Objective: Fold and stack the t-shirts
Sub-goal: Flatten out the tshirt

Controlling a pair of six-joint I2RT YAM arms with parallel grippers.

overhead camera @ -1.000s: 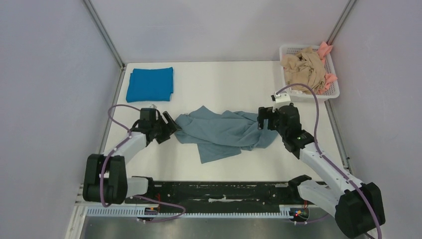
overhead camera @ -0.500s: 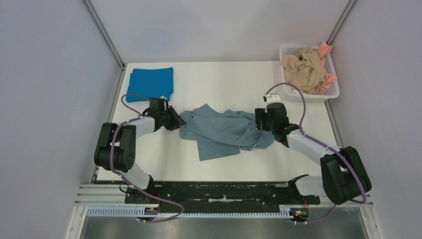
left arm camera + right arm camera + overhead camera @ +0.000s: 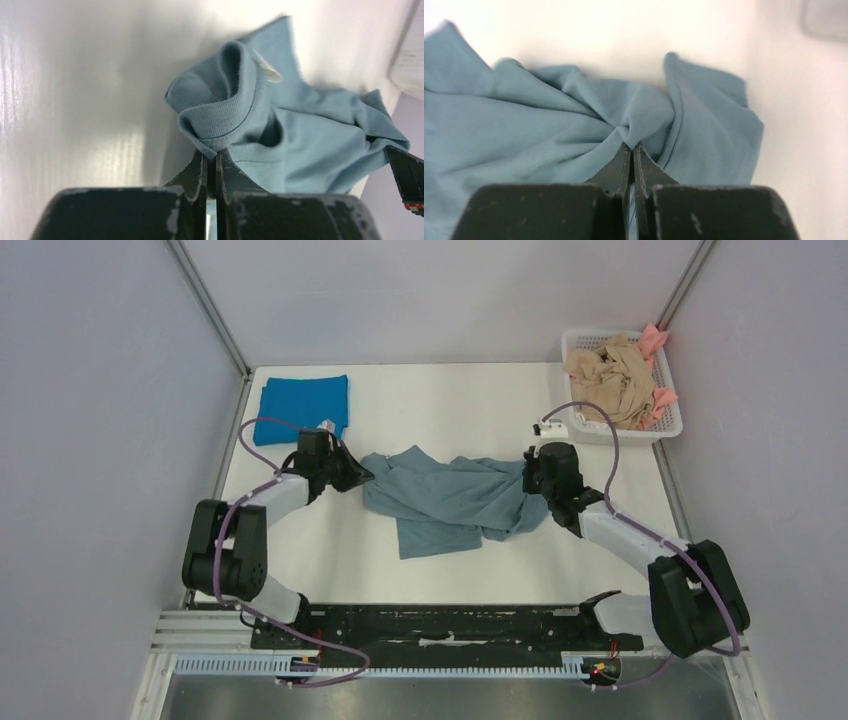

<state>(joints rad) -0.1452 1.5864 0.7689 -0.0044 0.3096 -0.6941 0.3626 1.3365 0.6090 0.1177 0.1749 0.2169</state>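
Both arms have reached inward and clamped down: the left pincer [image 3: 211, 156] grips the grey-blue t-shirt [image 3: 450, 495] by its ribbed collar, the right pincer [image 3: 631, 146] its opposite edge, crumpled on the counter [image 3: 450, 400].

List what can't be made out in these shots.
- Top view: the count of shirts in the basket; the beige cloth heaped over the pink cloth hides it.
- Left wrist view: the grey-blue t-shirt's collar label, too blurred to read.
- Right wrist view: which part the right gripper pinches; bunched folds hide it.

Table [image 3: 450, 390] holds grey-blue t-shirt [image 3: 450, 500], blue t-shirt [image 3: 300, 408], seemingly a basket [image 3: 655, 432].
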